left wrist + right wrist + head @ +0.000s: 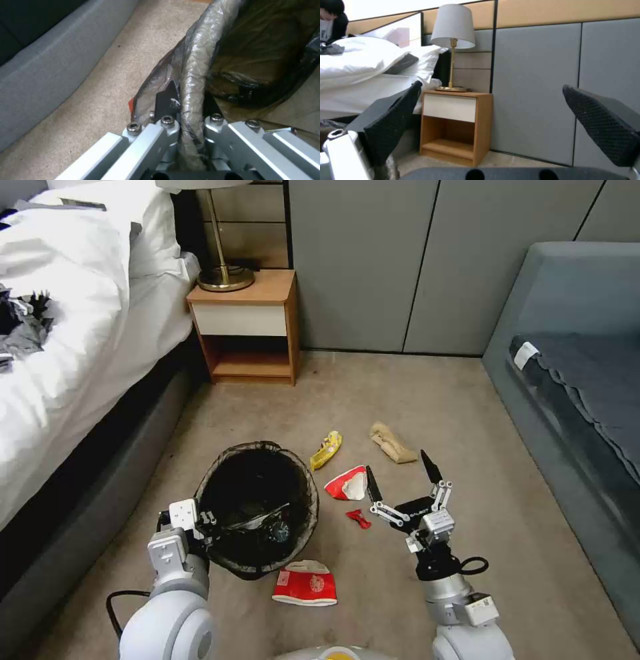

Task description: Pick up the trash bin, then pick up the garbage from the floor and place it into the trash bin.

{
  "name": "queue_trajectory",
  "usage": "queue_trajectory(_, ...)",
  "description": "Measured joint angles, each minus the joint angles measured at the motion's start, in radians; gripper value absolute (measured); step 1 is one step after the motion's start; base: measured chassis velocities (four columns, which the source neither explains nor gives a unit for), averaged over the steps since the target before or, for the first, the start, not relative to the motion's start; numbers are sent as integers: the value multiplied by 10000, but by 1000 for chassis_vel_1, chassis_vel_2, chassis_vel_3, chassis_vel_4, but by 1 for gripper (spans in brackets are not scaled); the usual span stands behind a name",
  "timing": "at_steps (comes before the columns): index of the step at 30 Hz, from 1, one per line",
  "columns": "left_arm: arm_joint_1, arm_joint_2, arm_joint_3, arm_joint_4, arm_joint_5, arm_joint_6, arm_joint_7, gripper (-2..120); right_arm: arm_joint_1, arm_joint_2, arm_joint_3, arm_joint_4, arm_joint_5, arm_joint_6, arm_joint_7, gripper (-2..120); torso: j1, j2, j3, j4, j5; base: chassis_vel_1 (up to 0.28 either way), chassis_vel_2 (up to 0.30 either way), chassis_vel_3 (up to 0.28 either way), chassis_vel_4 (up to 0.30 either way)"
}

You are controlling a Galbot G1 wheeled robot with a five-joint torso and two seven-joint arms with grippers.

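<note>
Left gripper [191, 105] is clenched on the near-left rim of the bin [257, 507]; in the left wrist view the bag-covered rim [196, 75] runs straight between the two fingers. In the head view the fingertips themselves are hidden behind the wrist housing and the bag fold. The bin sits left of centre on the carpet [413, 400], near the bed [73, 347]. Whether it is lifted or resting cannot be told. Its white wall is hidden under the dark bag; something lies inside, too dark to make out.

Right gripper [402, 475] hangs over the carpet right of the bin, fingers spread wide, grasping nothing. Its wrist camera looks across to the nightstand [456, 127] and lamp [453, 27].

Garbage on the floor:
- crushed red-and-white cup [305, 584], just near of the bin
- second crushed cup [348, 483], just left of the right gripper's left finger
- small red scrap [359, 519], near that cup
- yellow wrapper [326, 449], far-right of the bin
- brown paper bag [392, 443], far of the right gripper
</note>
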State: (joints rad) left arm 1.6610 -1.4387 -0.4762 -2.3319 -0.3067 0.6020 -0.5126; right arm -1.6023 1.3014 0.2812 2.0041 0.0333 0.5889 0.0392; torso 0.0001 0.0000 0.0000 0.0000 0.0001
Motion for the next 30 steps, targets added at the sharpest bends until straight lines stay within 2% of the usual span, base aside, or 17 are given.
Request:
queue_trajectory(6, 1, -7, -4, -4, -12, 5, 0, 0, 203, -102, 106, -224, -174, -31, 0, 100, 0, 0, 0, 0, 0, 0, 0, 0, 0)
queue_trajectory(12, -34, 74, -91, -83, -149, 46, -76, 0, 866, -491, 368, -668, -20, -689, -286, 100, 0, 0, 0, -1, 1, 0, 0, 0, 0)
queue_trajectory(18, -69, 165, -258, -211, -325, 110, -130, 0, 2126, -1248, 100, -1704, 494, -1642, -1459, 100, 0, 0, 0, -1, 0, 0, 0, 0, 0)
queue_trajectory(20, -83, 173, -322, -255, -371, 123, -130, 0, 2725, -1533, -210, -2280, 625, -1853, -1903, 100, 0, 0, 0, 4, 0, 0, 0, 0, 0)
queue_trajectory(21, -108, 167, -356, -277, -396, 132, -130, 0, 3211, -1734, -479, -2781, 724, -2022, -2290, 100, 0, 0, 0, -2, 4, 0, 0, 0, 0)
queue_trajectory(22, -108, 167, -356, -277, -396, 132, -130, 0, 3211, -1734, -479, -2781, 724, -2022, -2290, 100, 0, 0, 0, -2, 4, 0, 0, 0, 0)
queue_trajectory(24, -176, 140, -400, -306, -438, 145, -135, 0, 4418, -2096, -1171, -4034, 790, -2240, -3126, 100, 0, 0, 0, 4, 0, 0, 0, 0, 0)
queue_trajectory(25, -176, 140, -400, -306, -438, 145, -135, 0, 4418, -2096, -1171, -4034, 790, -2240, -3126, 100, 0, 0, 0, 4, 0, 0, 0, 0, 0)
queue_trajectory(28, -291, 130, -451, -307, -485, 168, -137, 0, 5494, -2277, -2123, -5478, 911, -2161, -4211, 100, 0, 0, 1, 1, -1, 0, 0, 0, 0)
queue_trajectory(30, -323, 123, -462, -306, -495, 178, -137, 0, 5703, -2262, -2363, -5828, 933, -2050, -4574, 100, 0, 0, 1, -1, -1, 0, 0, 0, 0)
